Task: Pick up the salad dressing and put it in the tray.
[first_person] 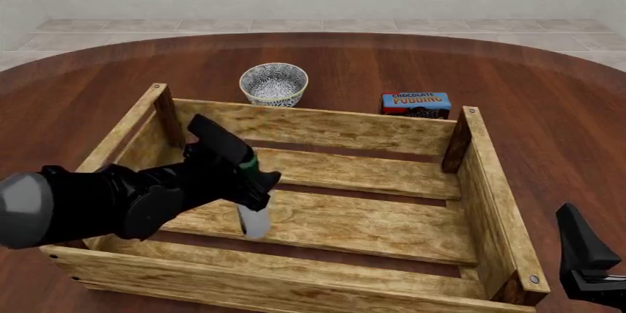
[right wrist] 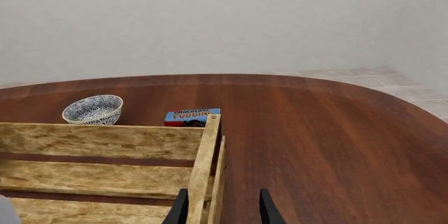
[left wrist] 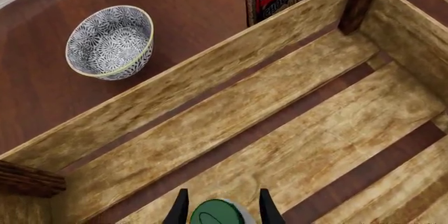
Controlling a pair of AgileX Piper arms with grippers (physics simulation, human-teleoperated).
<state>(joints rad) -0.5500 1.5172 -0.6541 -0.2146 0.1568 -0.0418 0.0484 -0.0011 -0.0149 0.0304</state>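
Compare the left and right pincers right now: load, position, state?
Left pincer is open around the salad dressing's cap, inside the tray; right pincer holds nothing. Left hangs over the tray's slatted floor; right sits low at the tray's near right corner, its fingers outside the tray's right wall. Both show dark fingers.

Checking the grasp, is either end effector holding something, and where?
Neither is; the left end effector is open around the slim white plastic bottle at its dark green cap.
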